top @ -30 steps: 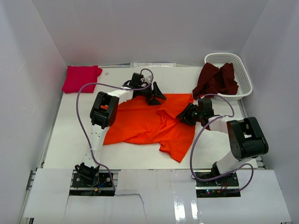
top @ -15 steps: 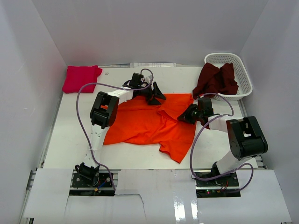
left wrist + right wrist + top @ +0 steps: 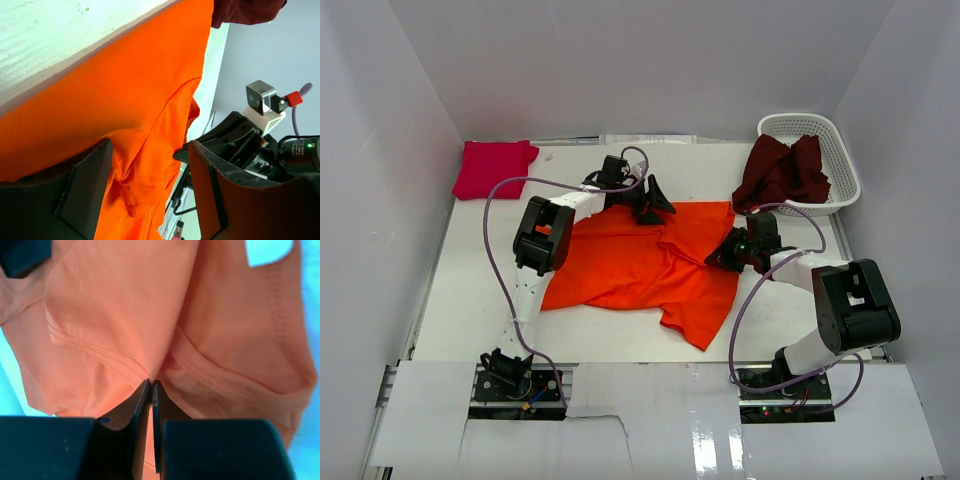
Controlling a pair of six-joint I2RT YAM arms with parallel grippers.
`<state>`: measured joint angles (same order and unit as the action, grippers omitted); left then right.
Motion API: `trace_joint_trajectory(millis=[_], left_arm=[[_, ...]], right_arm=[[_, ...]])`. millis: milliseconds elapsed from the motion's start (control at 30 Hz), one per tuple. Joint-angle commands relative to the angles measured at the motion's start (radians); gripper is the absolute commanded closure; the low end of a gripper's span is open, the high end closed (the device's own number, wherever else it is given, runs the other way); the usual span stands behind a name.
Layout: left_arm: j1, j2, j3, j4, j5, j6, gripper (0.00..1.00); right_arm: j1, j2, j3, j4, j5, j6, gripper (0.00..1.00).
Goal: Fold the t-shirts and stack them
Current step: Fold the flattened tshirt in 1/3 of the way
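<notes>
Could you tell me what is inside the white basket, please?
A bunched maroon tee fills the basket, spilling over its left rim. Anything beneath it is hidden.

Bare table left of orange tee; basket fills far-right corner.

White table: orange tee spread centre; folded magenta tee far-left corner; basket far-right corner.

Overhead camera looks down; both close wrist cameras share the orange t-shirt.
</notes>
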<state>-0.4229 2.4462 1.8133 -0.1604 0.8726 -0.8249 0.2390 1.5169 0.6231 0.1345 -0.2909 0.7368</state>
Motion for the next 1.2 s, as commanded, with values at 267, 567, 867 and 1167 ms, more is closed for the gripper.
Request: trace_joint_trajectory(millis=[267,567,867,1167], left_arm=[[-0.005,-0.024,0.031,-0.024,0.002,0.023,0.27],[-0.004,-0.202,-0.051,-0.09,0.112,0.026,0.27],[0.025,-0.452,-0.132,-0.244,0.149,0.092,0.26],[0.329,-0.48,-0.393,-0.453,-0.183,0.381,0.26]], right_arm=[[-0.021,0.009,0.012,-0.085,-0.01,-0.091,0.58],[-0.038,-0.09,0.223,-0.272,0.105,-0.203,0.45],[-0.038,0.056,0.444,-0.289,0.067,-0.335,0.46],[0.006,0.279,0.69,-0.447,0.148,-0.453,0.47]])
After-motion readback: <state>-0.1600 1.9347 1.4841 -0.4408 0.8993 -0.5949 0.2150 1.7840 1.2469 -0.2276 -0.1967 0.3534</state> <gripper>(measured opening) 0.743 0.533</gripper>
